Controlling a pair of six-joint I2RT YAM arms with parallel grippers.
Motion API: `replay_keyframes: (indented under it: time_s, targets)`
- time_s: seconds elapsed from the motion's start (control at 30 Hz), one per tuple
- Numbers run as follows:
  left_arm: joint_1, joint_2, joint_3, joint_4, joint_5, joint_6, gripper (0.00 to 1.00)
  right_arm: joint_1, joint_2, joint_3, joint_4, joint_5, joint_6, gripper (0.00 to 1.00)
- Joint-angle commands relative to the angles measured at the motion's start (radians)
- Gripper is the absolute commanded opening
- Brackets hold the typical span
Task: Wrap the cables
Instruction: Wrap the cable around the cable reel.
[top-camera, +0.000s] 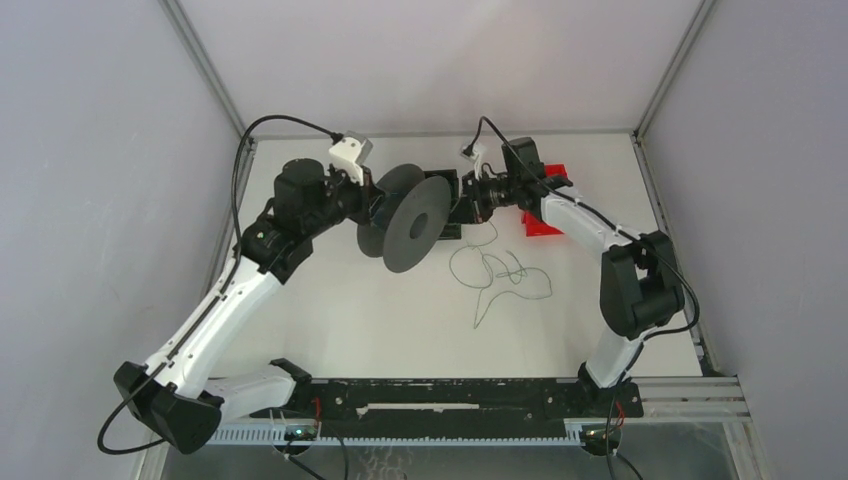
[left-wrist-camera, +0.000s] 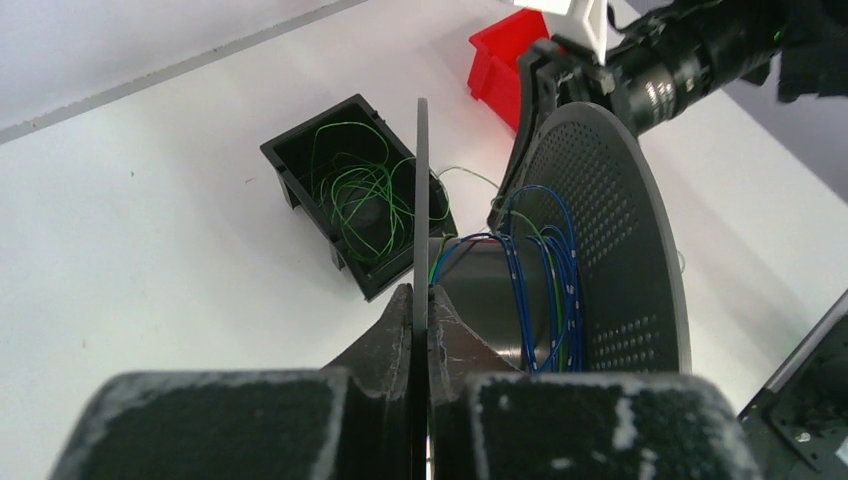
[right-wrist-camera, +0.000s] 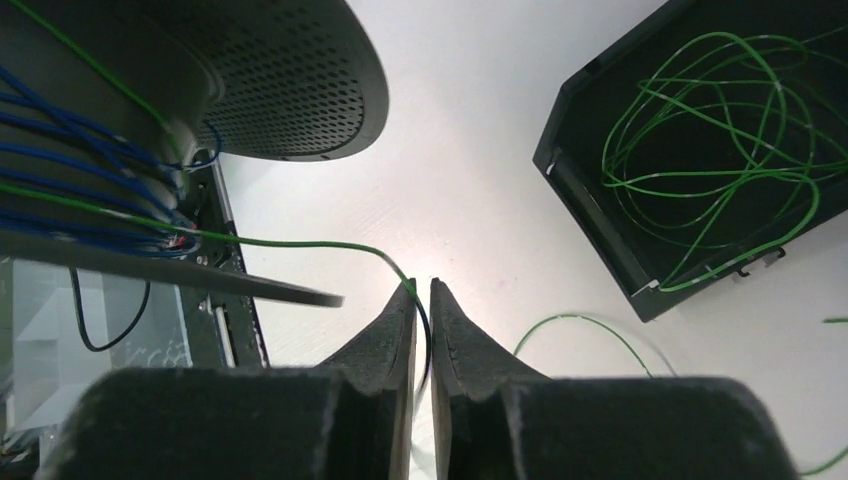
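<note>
table (top-camera: 380, 320): white, flat, walled on three sides, mostly bare on the left half
rail (top-camera: 450, 395): black, runs along the near edge of the table
cables (top-camera: 497, 272): thin loose loops lying flat on the table, right of centre, one tail trailing toward the near side; green in the wrist views, and one strand passes just beside the black bin
black bin (left-wrist-camera: 320, 125): open-top box sitting on the table at the far middle, with tangled green loops inside; mostly hidden in the top view
red bin (left-wrist-camera: 495, 65): on the table, far right, apart from the black bin; contents can't be seen
</note>
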Motion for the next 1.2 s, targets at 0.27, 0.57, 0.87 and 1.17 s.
replay_keyframes:
  time_s: [0.27, 0.57, 0.87, 1.17]
  targets:
    - [0.104, -0.048, 0.123, 0.087, 0.041, -0.166, 0.00, 0.047, 0.053, -0.076, 0.120, -0.068, 0.037, 0.25]
    - [0.191, -0.038, 0.139, 0.094, -0.003, -0.298, 0.00, 0.080, 0.047, -0.159, 0.187, -0.062, 0.059, 0.22]
    - [0.224, -0.011, 0.140, 0.055, -0.160, -0.369, 0.00, 0.154, 0.014, -0.209, 0.271, -0.058, 0.119, 0.05]
    - [0.260, 0.026, 0.188, 0.000, -0.288, -0.456, 0.00, 0.268, 0.012, -0.223, 0.253, -0.036, 0.104, 0.00]
